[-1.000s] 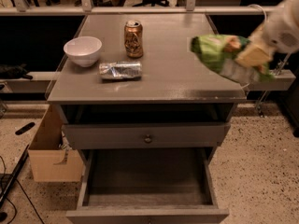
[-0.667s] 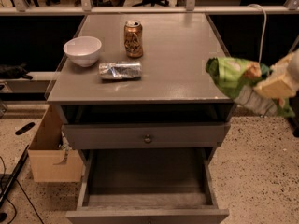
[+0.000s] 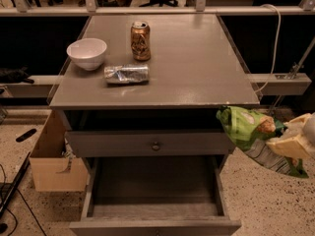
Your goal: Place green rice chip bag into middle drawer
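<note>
- Right now the gripper [image 3: 294, 144] hangs beside the cabinet [image 3: 187, 77], off its right edge, jaws clamped on the green rice chip bag [image 3: 243, 128], carrying it in mid-air
- Lower centre, the middle drawer [image 3: 155, 188] stands pulled out, ready for the bag
- On top: white bowl [image 3: 87, 53], upright can [image 3: 140, 41], crushed silver can [image 3: 126, 73]

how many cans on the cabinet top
2. An upright brown can stands toward the back; a crushed silver can lies on its side in front of it, beside the white bowl. The gripper holds the green chip bag off to the right.
</note>
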Controlling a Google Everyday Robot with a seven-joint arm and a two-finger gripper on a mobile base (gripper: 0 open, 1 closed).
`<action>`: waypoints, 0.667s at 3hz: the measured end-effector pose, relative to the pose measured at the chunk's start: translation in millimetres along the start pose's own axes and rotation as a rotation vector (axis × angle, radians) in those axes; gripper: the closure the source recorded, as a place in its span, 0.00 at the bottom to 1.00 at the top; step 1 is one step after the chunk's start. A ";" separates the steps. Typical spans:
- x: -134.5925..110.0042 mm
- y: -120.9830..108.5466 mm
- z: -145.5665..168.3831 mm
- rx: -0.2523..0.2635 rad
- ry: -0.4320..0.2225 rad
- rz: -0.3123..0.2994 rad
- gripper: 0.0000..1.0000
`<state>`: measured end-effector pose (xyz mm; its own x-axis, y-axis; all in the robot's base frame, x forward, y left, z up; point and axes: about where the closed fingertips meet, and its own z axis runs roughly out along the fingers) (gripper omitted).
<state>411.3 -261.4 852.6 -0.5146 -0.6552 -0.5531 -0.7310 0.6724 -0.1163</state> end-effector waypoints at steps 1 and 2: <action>-0.5 1.5 3.6 -0.001 -0.002 0.003 1.00; 2.0 38.1 38.9 -0.038 -0.027 0.008 1.00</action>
<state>399.8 -223.6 815.0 -0.5090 -0.6397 -0.5760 -0.7432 0.6641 -0.0807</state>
